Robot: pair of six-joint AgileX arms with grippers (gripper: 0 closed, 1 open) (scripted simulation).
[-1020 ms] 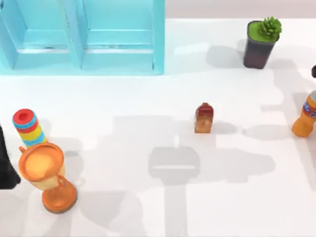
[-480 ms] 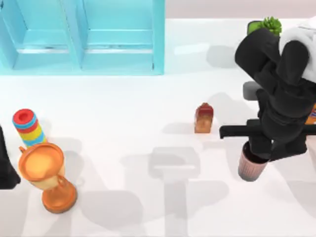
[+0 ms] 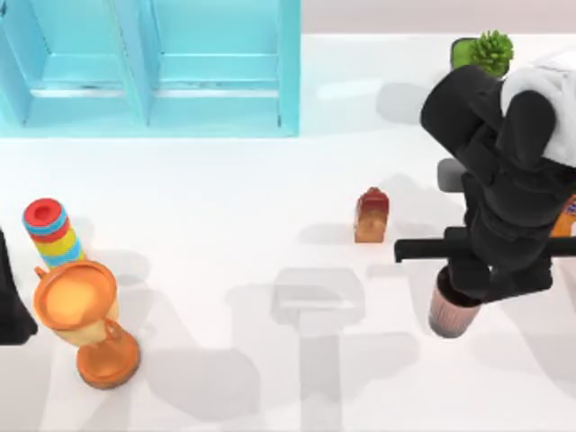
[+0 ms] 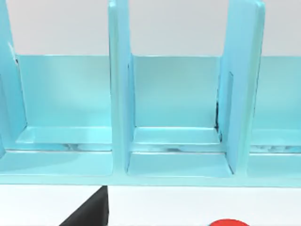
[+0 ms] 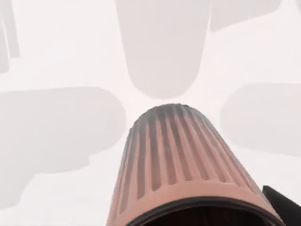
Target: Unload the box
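Note:
The light blue box with open compartments stands at the back left, and its empty bays face the left wrist camera. My right gripper hangs over the right half of the table, shut on the rim of a ribbed pink cup. That cup hangs just above the white tabletop in the right wrist view, with one black finger at its rim. My left gripper is parked at the left edge.
A striped ring stack and an orange trophy stand at the front left. A small red-brown carton sits mid-table. A green potted plant and an orange bottle are partly behind the right arm.
One second ago the right arm was out of view. It came in from the right carrying the ribbed cup and has since shifted slightly left and towards the front.

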